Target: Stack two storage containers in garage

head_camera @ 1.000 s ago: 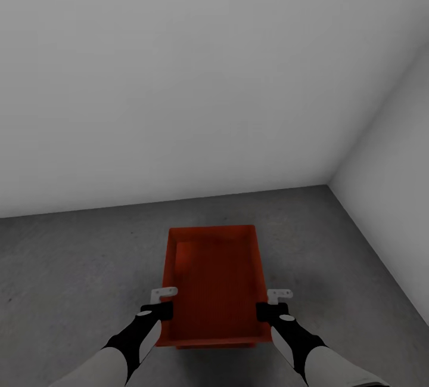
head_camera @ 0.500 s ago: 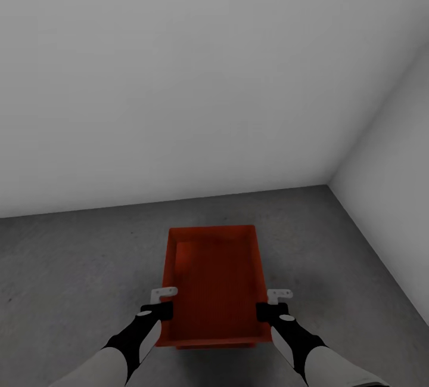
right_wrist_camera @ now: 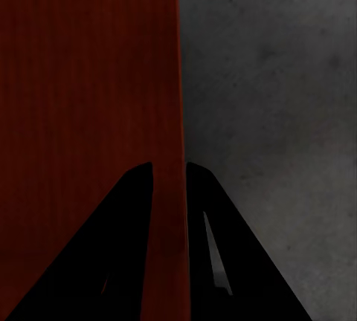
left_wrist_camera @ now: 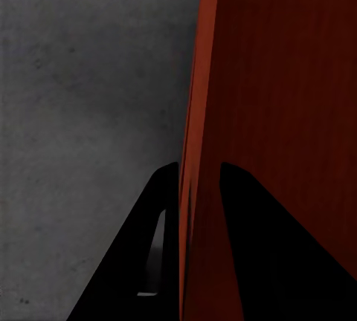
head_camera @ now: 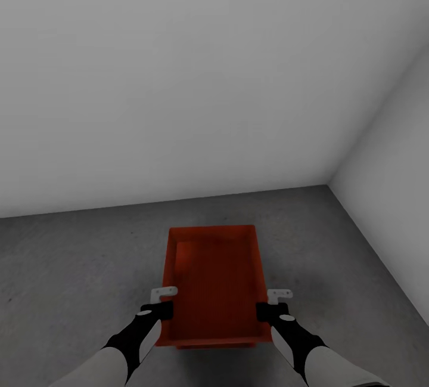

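Head view, orange-red storage container (head_camera: 214, 282) over the dark grey garage floor (head_camera: 71, 268) near the white-walled corner, left gripper (head_camera: 162, 302) pinching its left wall, right gripper (head_camera: 271, 303) pinching its right wall, each wall between two fingers.

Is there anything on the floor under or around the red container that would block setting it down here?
Nothing visible does. The container is held by the left gripper and right gripper, one on each long wall, and the dark grey floor around it looks bare. Directly beneath is hidden.

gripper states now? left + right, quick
Left gripper: shut on the storage container, fingers straddling its wall.
Right gripper: shut on the same container's opposite wall.
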